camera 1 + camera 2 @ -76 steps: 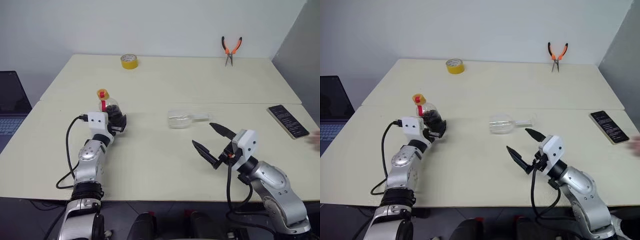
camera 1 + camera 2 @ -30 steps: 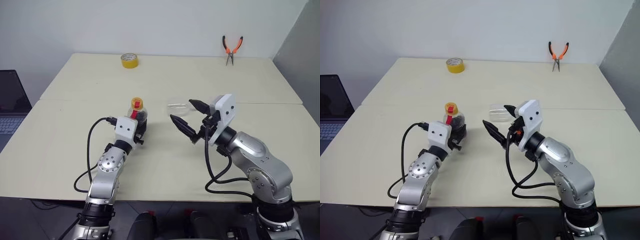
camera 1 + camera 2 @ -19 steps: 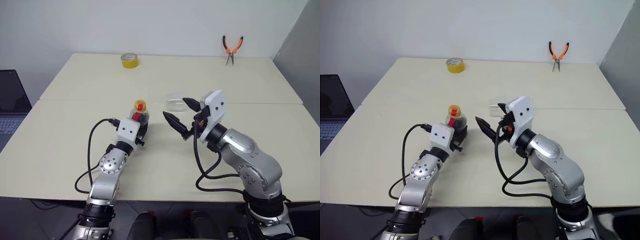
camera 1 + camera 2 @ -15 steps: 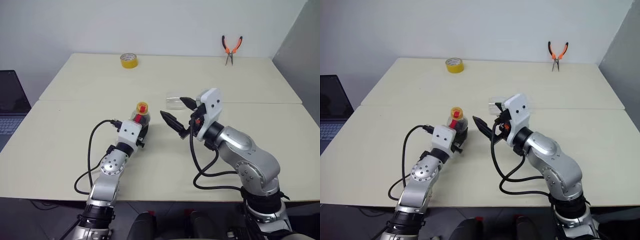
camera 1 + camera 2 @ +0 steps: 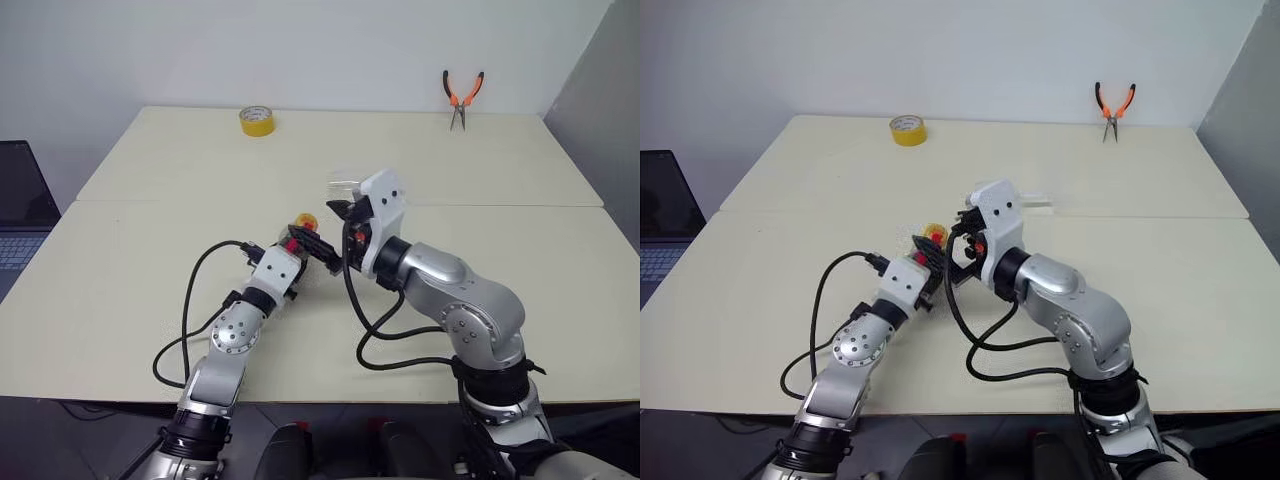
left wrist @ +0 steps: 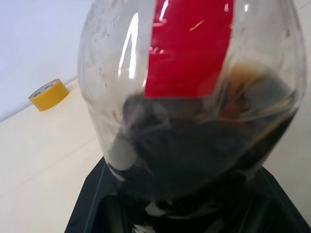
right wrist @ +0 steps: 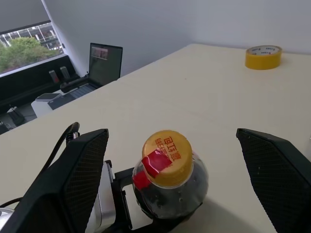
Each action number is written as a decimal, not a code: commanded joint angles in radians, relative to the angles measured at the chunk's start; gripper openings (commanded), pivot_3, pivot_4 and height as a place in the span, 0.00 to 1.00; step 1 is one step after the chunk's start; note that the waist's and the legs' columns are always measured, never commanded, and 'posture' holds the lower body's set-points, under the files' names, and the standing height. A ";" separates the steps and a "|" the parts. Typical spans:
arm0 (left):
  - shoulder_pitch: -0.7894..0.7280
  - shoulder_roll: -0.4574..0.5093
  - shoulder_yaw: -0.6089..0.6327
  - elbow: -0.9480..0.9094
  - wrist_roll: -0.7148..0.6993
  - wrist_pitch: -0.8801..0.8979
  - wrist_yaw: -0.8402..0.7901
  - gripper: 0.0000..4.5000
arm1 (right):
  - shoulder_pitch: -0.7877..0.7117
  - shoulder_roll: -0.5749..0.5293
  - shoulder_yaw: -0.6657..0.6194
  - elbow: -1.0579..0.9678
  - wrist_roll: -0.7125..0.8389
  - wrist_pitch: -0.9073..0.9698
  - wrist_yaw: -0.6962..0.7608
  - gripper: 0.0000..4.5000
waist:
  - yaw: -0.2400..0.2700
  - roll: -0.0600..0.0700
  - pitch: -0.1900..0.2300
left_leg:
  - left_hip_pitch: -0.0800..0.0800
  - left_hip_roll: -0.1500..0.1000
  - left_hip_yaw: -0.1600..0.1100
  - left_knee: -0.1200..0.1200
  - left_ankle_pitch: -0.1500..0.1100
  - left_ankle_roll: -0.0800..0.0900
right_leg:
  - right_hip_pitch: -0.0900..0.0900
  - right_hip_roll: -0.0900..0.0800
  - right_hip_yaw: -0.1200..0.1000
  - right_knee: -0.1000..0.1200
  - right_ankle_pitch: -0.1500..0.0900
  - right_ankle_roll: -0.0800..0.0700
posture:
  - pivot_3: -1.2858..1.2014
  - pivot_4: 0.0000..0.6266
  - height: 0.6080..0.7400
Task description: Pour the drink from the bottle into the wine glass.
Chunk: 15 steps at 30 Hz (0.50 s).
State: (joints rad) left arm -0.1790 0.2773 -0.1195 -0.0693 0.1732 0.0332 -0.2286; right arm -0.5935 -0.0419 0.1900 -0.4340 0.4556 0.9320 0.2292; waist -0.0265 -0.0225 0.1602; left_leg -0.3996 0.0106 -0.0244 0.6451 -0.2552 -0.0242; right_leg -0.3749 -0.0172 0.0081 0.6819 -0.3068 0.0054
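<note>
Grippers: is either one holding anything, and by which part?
The left gripper holds the bottle by its round lower body. The right gripper is open, its fingers either side of the cap, holding nothing.

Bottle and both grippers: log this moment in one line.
left gripper: shut on bottle | cap: on | right gripper: open, straddling cap | wine glass: lying on table, not held

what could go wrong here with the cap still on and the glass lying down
1. The right gripper stands open around the orange-yellow cap; a skewed grip could slip or twist the small clear plastic bottle in the left gripper.
2. Opening it while tilted could spill the dark brown drink.
3. The clear stemmed wine glass lies on its side on the cream table, so pouring must wait.
</note>
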 commanded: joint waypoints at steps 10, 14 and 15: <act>-0.026 -0.008 0.010 -0.011 0.001 -0.060 0.015 0.40 | -0.021 0.001 0.017 0.013 -0.021 -0.014 0.002 1.00 | 0.000 0.000 0.000 | 0.000 0.000 0.000 0.000 0.000 0.000 | 0.000 0.000 0.000 0.000 0.000 0.000 | 0.52 0.24 1.00; -0.026 -0.010 0.011 -0.012 0.001 -0.059 0.015 0.40 | -0.018 -0.001 0.020 0.015 -0.032 -0.020 0.000 0.86 | 0.000 0.000 0.000 | 0.000 0.000 0.000 0.000 0.000 0.000 | 0.000 0.000 0.000 0.000 0.000 0.000 | 0.52 0.24 1.00; -0.026 -0.010 0.011 -0.013 0.001 -0.058 0.015 0.40 | -0.017 -0.001 0.020 0.017 -0.035 -0.020 0.000 0.79 | 0.000 0.000 0.000 | 0.000 0.000 0.000 0.000 0.000 0.000 | 0.000 0.000 0.000 0.000 0.000 0.000 | 0.52 0.24 1.00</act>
State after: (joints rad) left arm -0.1816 0.2705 -0.1190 -0.0462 0.1733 0.0099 -0.2276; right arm -0.6059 -0.0444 0.2168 -0.3902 0.4203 0.9296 0.2320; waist -0.0268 -0.0224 0.1602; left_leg -0.3998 0.0107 -0.0247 0.6448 -0.2552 -0.0242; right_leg -0.3751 -0.0172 0.0077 0.6819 -0.3068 0.0054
